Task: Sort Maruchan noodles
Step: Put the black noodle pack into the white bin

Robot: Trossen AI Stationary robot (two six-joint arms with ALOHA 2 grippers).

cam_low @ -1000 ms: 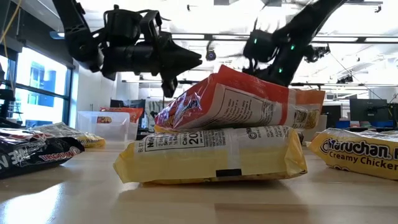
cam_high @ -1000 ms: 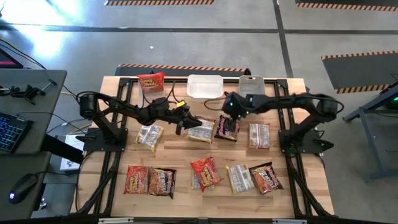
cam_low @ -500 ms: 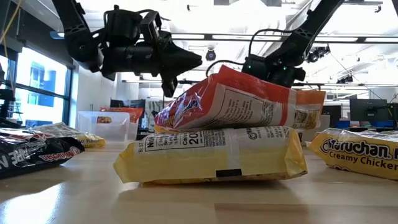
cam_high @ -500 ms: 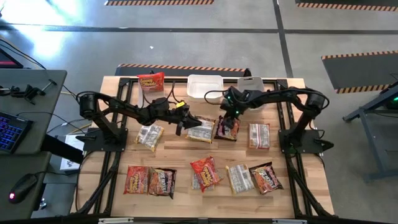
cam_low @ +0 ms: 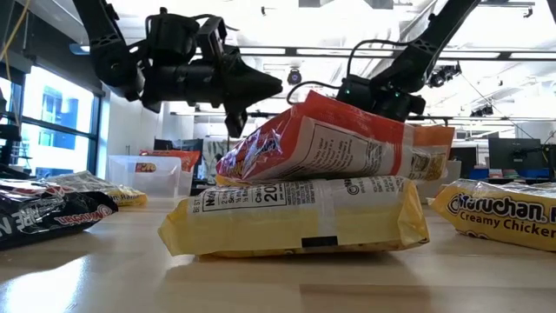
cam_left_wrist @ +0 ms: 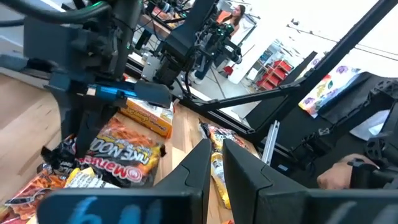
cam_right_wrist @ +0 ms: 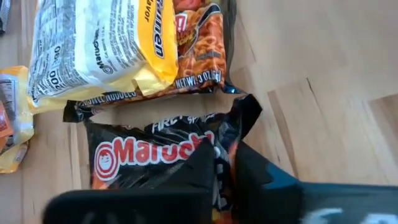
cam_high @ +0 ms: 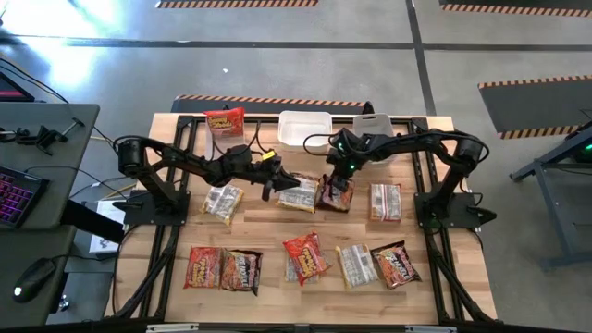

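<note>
Maruchan noodle packets lie flat about the wooden table. Mid-table sits a dark brown packet (cam_high: 335, 192) (cam_right_wrist: 155, 155), next to a yellow one (cam_high: 299, 192) (cam_right_wrist: 99, 50). My right gripper (cam_high: 337, 181) (cam_right_wrist: 222, 171) slants down onto the dark packet and is shut on it. My left gripper (cam_high: 271, 188) (cam_left_wrist: 216, 163) hovers level over the table, left of the yellow packet, shut and holding nothing. In the low view a red-orange packet (cam_low: 339, 139) rests on a yellow one (cam_low: 304, 213) close to the camera. My right gripper pinches a bunch of the dark packet's crinkled film (cam_right_wrist: 219, 144) between its two fingers, at the packet's far end. The fingers slant down from the table's far right side. The rest of the packet lies on the table.
Three clear tubs stand along the far edge: one with a red packet (cam_high: 225, 121), one without any (cam_high: 304, 129), and a third (cam_high: 374, 125). More packets lie at mid-left (cam_high: 223, 201) and mid-right (cam_high: 386, 202). Several more lie in a near row (cam_high: 304, 256).
My right gripper has come down and toward the table's left onto the dark packet, tipping further downward. It has taken hold of the packet's film. The packet stays on the table.
</note>
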